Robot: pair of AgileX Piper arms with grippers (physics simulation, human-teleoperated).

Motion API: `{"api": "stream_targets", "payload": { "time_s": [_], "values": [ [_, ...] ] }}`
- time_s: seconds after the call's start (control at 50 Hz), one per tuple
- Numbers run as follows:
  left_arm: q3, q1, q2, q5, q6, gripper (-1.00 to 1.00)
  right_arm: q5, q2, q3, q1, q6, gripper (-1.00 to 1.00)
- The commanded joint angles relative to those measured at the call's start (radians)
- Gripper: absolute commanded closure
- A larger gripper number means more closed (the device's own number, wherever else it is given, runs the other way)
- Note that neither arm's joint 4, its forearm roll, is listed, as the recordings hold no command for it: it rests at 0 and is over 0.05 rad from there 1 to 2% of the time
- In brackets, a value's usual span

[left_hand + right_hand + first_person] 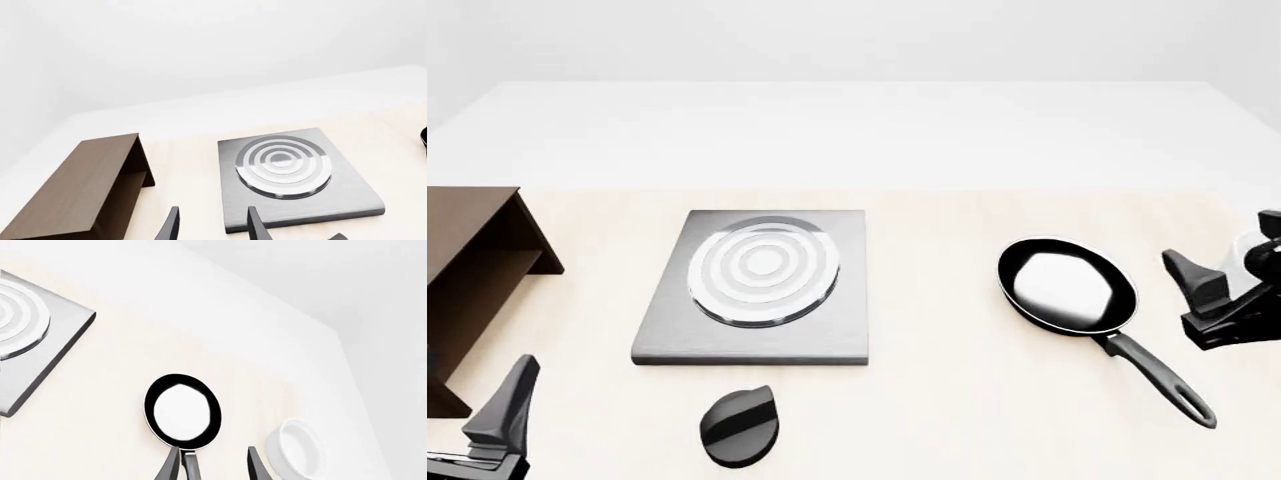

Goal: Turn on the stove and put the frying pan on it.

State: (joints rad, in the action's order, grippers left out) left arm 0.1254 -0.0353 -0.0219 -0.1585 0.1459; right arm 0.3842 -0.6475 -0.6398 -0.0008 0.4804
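The stove (761, 285) is a flat grey slab with silver-white burner rings, left of the table's middle; it also shows in the left wrist view (293, 170) and the right wrist view (27, 340). The frying pan (1065, 285) lies on the table to the stove's right, its long handle (1154, 370) pointing toward the near right. My left gripper (212, 227) is open and empty, near the front left (510, 400), short of the stove. My right gripper (212, 467) is open, at the right edge (1208, 290) beside the pan (181, 410), not holding it.
A small black teardrop knob (737, 425) lies just in front of the stove. A brown wooden shelf (474, 270) stands at the left (80, 185). A white bowl (297, 447) sits right of the pan, mostly hidden behind my right gripper in the front view.
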Motion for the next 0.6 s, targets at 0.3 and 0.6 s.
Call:
{"api": "stream_targets", "payload": {
  "time_s": [0.3,0.6],
  "values": [
    [-0.013,0.06,0.022,0.001,0.023,-1.0,-0.38,-0.586,0.104,-0.138,0.064,-1.0],
    [-0.027,0.079,0.022,0.014,0.032,-1.0,-0.489,-0.654,0.199,-0.063,-0.016,-1.0]
  ]
}}
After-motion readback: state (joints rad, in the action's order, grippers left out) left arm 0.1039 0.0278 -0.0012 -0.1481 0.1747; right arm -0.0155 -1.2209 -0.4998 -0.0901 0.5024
